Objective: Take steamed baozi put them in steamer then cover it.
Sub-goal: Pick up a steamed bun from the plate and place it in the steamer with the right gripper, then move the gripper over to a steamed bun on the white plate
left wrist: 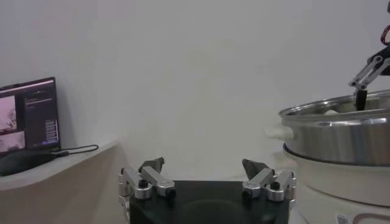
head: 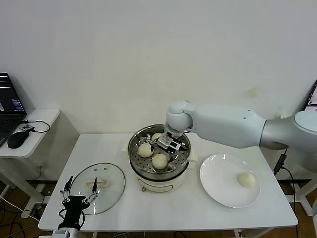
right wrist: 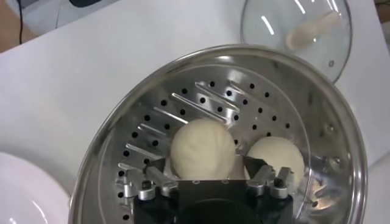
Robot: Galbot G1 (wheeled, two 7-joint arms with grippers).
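Observation:
The steamer point(head: 132, 148) stands mid-table with three steamed baozi in it point(head: 145, 149) point(head: 159, 160) point(head: 156, 137). My right gripper point(head: 166, 151) reaches down into the basket and is open. In the right wrist view a baozi point(right wrist: 202, 146) rests on the perforated floor between the spread fingers of my right gripper point(right wrist: 202, 163), and a second one point(right wrist: 275, 155) lies beside it. Another baozi point(head: 246, 179) remains on the white plate point(head: 220, 193). The cover point(head: 106, 198) lies flat on the table, left of the steamer. My left gripper point(head: 79, 191) waits open at the cover's near edge.
A side table at the far left holds a laptop point(head: 9, 106) and a mouse point(head: 19, 139). From the left wrist, the steamer wall point(left wrist: 335, 137) rises to one side of my left gripper point(left wrist: 204, 164). The table's front edge runs just below the cover and plate.

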